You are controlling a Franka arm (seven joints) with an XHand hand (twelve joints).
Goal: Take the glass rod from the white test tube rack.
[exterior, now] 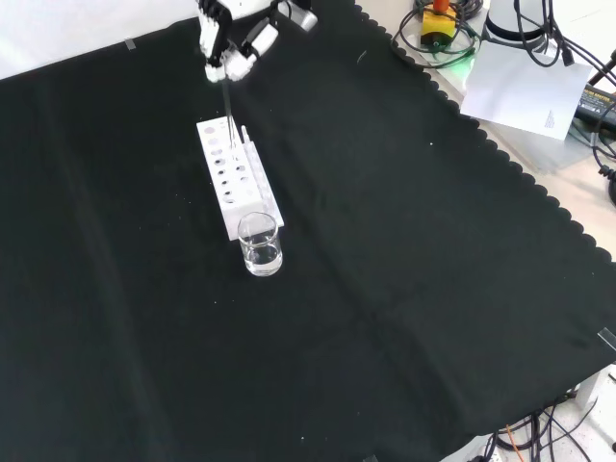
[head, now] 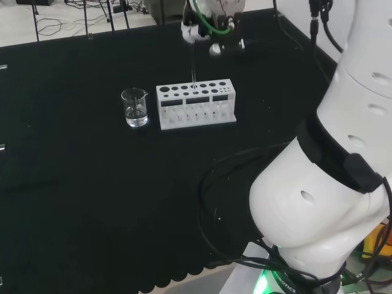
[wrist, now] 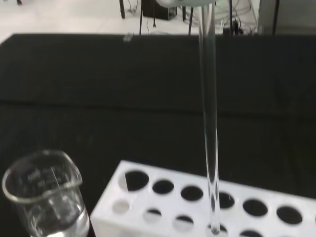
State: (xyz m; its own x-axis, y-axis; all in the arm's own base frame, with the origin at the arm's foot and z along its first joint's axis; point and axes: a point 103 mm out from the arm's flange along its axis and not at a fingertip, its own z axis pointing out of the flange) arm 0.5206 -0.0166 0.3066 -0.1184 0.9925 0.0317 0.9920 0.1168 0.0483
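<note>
The glass rod (wrist: 209, 123) is pinched by the robot hand (exterior: 231, 43), its tip seemingly not yet lifted clear of the white test tube rack (head: 196, 104).

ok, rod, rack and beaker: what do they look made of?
Glass rod: clear and glossy, the dark cloth shows through it, so glass or clear plastic; the look alone can't settle which.
White test tube rack: opaque white, matte, with round holes; probably plastic.
Beaker: transparent with bright rim highlights, likely glass.
Cloth: black, matte fabric with a scalloped edge.
</note>
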